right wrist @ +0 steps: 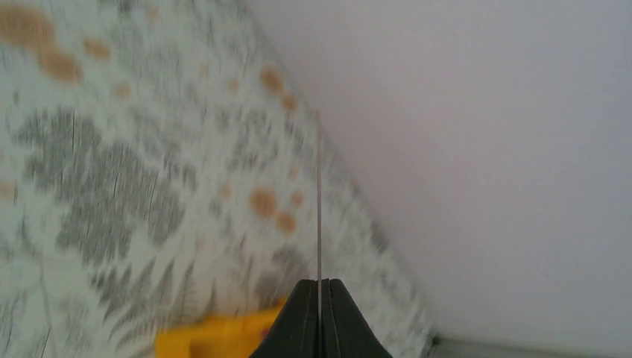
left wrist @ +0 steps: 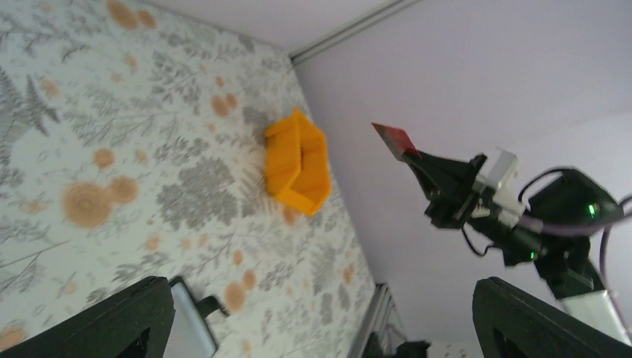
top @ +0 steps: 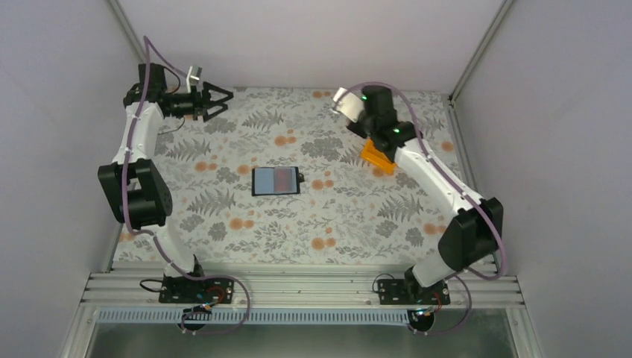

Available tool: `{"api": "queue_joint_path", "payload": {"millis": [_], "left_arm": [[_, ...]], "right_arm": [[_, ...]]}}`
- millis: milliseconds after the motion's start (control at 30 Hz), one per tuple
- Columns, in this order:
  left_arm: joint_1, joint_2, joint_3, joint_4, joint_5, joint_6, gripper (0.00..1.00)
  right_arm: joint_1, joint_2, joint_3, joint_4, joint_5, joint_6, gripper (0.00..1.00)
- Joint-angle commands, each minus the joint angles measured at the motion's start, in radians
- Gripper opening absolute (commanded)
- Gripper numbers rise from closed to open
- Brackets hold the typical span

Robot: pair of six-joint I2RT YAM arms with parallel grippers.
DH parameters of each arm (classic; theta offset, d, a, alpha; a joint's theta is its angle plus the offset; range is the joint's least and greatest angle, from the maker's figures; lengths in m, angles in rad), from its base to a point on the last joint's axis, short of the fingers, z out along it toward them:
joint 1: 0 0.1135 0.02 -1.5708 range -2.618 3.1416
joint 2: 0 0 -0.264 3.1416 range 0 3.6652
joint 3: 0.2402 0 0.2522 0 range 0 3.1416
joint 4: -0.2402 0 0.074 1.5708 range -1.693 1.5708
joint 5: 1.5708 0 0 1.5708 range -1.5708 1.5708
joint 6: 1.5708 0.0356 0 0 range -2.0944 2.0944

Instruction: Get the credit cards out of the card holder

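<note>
The card holder [top: 276, 181] lies open and flat in the middle of the table, its grey-blue and reddish inner pockets facing up. One corner of it and its clasp tab [left wrist: 195, 319] show in the left wrist view. My right gripper [right wrist: 319, 282] is shut on a thin red credit card [left wrist: 395, 138], raised over the table's far right. In the right wrist view that card [right wrist: 319, 194] appears edge-on, standing up out of the jaws. My left gripper [top: 221, 101] hangs wide open with nothing in it at the far left, well away from the card holder.
An orange plastic bin [top: 375, 158] sits at the far right, partly under my right arm, and shows again in the left wrist view [left wrist: 298, 160]. White walls enclose the floral table cover [top: 223, 216] on three sides. A metal rail runs along the near edge.
</note>
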Motion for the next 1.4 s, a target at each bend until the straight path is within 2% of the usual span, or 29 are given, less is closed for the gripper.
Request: {"api": "queue_joint_path", "payload": {"millis": [0,133,233,300,500,600,833,1067,1267,1367], "left_arm": [[-0.003,0.046,-0.002,-0.273,-0.038,0.382,1.0],[-0.005,0.021,-0.098,-0.289,-0.138,0.553,1.0],[-0.008,-0.046,-0.227,-0.147,-0.286,0.521,1.0],[-0.011,-0.101,-0.293,-0.086,-0.386,0.523,1.0],[-0.034,-0.214,-0.409,0.017,-0.599,0.553,1.0],[-0.058,-0.232,-0.43,0.042,-0.7,0.561,1.0],[-0.092,-0.222,-0.427,0.036,-0.708,0.57,1.0],[-0.095,-0.221,-0.432,0.038,-0.708,0.571,1.0],[-0.095,-0.226,-0.432,0.038,-0.728,0.572,1.0],[-0.095,-0.223,-0.431,0.035,-0.723,0.573,1.0]], "right_arm": [[-0.149,-0.087,-0.159,-0.035,-0.212,0.05,0.04],[-0.29,-0.108,-0.271,0.054,-0.301,-0.06,0.04],[-0.4,-0.056,-0.263,0.087,-0.366,-0.043,0.04],[-0.45,-0.02,-0.25,0.116,-0.347,-0.039,0.04],[-0.469,-0.01,-0.282,0.164,-0.378,-0.127,0.04],[-0.468,-0.006,-0.311,0.178,-0.344,-0.175,0.04],[-0.468,0.061,-0.327,0.235,-0.251,-0.236,0.04],[-0.466,0.172,-0.285,0.234,-0.28,-0.245,0.04],[-0.466,0.206,-0.322,0.291,-0.244,-0.272,0.04],[-0.465,0.241,-0.284,0.272,-0.235,-0.266,0.04]]}}
